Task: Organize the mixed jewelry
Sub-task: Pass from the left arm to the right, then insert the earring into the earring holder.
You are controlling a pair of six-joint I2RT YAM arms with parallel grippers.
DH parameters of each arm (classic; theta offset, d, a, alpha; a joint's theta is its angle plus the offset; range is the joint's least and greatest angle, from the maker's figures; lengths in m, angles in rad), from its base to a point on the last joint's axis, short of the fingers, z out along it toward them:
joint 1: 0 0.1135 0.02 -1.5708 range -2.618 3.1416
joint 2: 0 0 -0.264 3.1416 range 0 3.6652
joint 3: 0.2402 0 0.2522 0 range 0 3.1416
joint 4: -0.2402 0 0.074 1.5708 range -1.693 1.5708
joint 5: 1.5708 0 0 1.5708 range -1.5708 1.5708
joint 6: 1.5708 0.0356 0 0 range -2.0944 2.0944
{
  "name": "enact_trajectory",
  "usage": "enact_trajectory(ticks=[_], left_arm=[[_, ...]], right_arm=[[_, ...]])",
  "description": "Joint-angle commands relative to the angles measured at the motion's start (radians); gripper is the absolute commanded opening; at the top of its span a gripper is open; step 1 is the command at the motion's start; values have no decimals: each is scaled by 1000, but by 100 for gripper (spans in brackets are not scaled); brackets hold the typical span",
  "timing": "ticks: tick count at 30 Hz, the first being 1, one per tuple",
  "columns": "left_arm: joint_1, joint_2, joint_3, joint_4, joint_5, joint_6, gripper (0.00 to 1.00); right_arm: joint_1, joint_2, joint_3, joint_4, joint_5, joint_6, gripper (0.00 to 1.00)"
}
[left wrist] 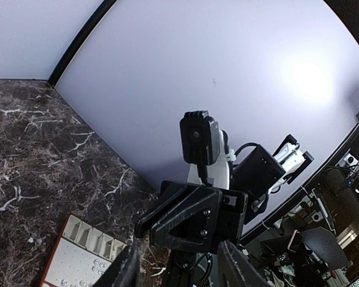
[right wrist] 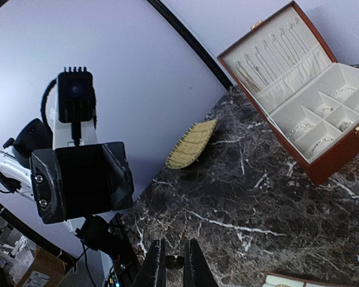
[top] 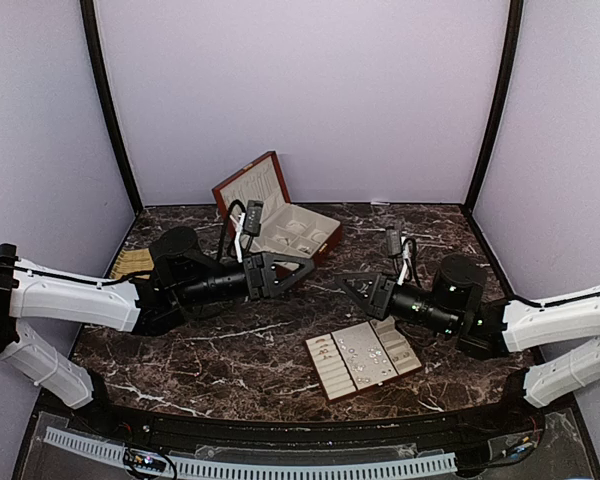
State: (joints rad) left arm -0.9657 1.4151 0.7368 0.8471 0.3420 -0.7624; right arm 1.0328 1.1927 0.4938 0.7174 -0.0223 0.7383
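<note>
Top view: the jewelry [top: 363, 350] sits on the tray [top: 378, 376] at five o'clock, with the box [top: 252, 188] at eleven from it. Left wrist: left gripper [left wrist: 179, 269] has its fingers well apart, tray down at seven o'clock. Right wrist: right gripper [right wrist: 175, 266] has its fingers nipped on a tiny piece [right wrist: 174, 260], box up at two o'clock.

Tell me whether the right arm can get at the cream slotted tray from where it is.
Probably yes. The right gripper hangs just behind the cream slotted tray, only bare tabletop between them; the left gripper sits off to one side.
</note>
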Motion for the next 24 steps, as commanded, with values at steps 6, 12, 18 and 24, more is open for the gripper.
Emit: enact_trajectory(ticks=[6, 12, 18, 24], left_arm=[[11, -16, 7, -409, 23, 161, 48], [0, 71, 33, -585, 99, 300, 47], [-7, 150, 124, -754, 148, 385, 46], [-7, 245, 192, -825, 176, 385, 45]], right_arm=[[-65, 4, 179, -616, -59, -60, 0], [-89, 87, 272, -933, -95, -63, 0], [-98, 141, 297, -1062, -94, -57, 0], [-123, 215, 341, -1090, -118, -55, 0]])
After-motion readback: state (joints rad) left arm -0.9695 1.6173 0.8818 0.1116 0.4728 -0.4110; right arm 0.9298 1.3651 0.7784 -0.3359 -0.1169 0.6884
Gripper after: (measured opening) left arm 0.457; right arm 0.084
